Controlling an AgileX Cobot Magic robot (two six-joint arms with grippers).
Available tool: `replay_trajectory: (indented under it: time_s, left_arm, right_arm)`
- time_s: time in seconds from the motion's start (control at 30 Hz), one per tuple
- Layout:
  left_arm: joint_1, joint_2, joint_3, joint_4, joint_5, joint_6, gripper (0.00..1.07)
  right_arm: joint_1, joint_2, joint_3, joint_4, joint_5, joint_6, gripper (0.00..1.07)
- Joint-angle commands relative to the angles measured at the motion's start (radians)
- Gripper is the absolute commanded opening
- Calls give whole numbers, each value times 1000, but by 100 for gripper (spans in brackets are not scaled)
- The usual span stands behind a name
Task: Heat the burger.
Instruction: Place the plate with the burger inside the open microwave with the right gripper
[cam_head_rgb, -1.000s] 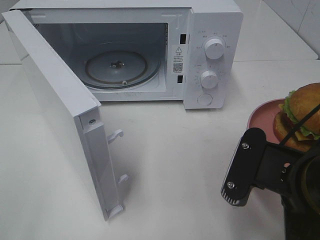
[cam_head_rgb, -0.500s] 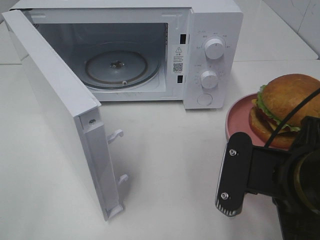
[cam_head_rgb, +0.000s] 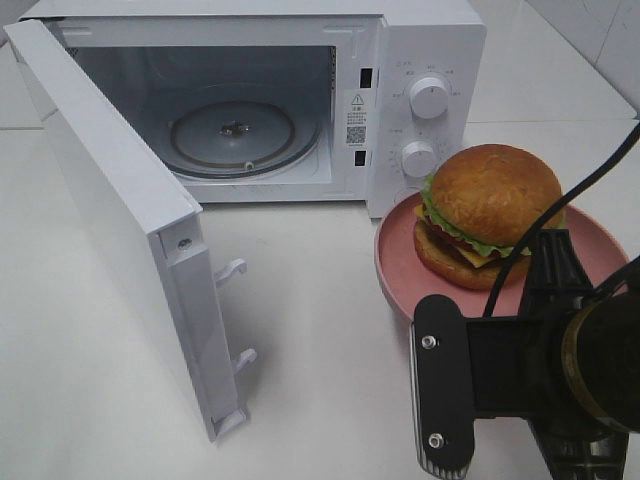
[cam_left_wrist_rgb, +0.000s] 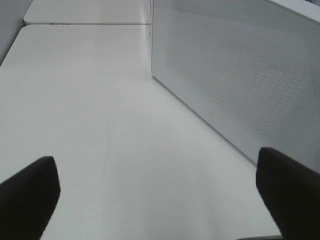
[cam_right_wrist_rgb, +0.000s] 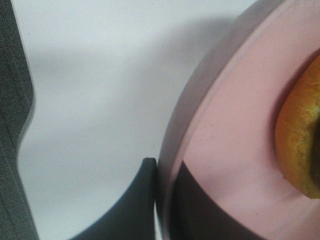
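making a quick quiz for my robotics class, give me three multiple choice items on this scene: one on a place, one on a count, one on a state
1. Where does the burger sit?
A. on the pink plate
B. on the glass turntable
C. on the bare table

2. How many knobs are on the front of the microwave?
A. one
B. two
C. three

3. What state is the microwave's door in?
A. shut
B. off its hinges
C. swung open

Answers:
1 A: the burger rests on the plate, in front of the microwave's control panel.
2 B: there is an upper knob and a lower knob.
3 C: the door stands out to the left and the cavity is in plain sight.
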Motion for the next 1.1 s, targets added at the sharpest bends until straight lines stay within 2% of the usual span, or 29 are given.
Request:
replay_trajectory:
  time_s: [0.03, 0.47, 0.63, 0.97, 1.07, 1.1]
  left_arm:
    - [4, -6, 0, -7, -3, -4, 100]
    - [4, -6, 0, -7, -3, -4, 100]
    - [4, -6, 0, -7, -3, -4, 100]
    - [4, -6, 0, -7, -3, -4, 100]
    - [4, -6, 0, -7, -3, -4, 100]
    - [4, -6, 0, -7, -3, -4, 100]
  right_arm:
    - [4, -10, 2, -83, -5, -36, 0]
    - [4, -10, 2, -118, -76, -229, 0]
    - [4, -9, 2, -114, -112, -219, 0]
    - [1, -9, 3, -79, -200, -361, 0]
    - [-11, -9, 3, -79, -217, -386, 0]
    - [-41, -9, 3, -73, -238, -406, 0]
